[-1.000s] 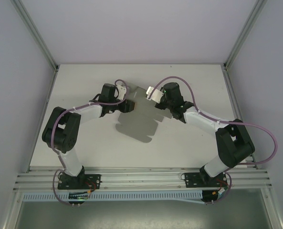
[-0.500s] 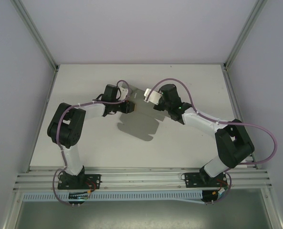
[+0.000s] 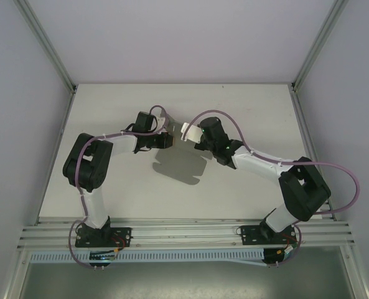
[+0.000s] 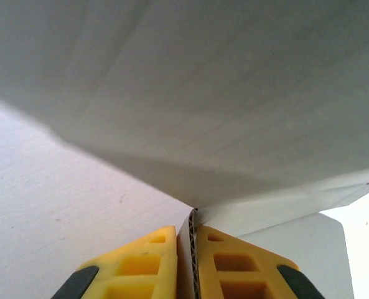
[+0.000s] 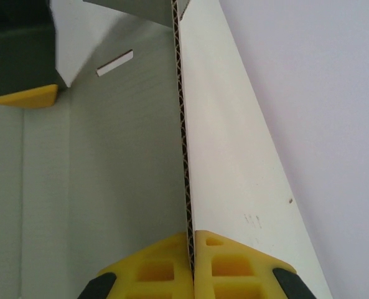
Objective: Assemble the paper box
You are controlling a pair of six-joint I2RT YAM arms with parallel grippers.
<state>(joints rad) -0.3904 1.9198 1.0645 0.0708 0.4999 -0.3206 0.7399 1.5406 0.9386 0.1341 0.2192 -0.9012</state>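
Closer together than a second ago, your left pincer (image 4: 189,240) and right pincer (image 5: 190,240) each clamp an edge of the paper box (image 4: 234,93), holding it on the table's (image 3: 109,112) far middle, apparently to fold it.

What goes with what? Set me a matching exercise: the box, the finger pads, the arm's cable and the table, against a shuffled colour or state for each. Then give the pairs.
Things
1. box
2. finger pads
3. cable
4. table

Colour or state
a. yellow
b. purple
c. thin edge pinched on both sides
d. flat, with a grey cardboard flap on it

Pairs: 1-c, 2-a, 3-b, 4-d
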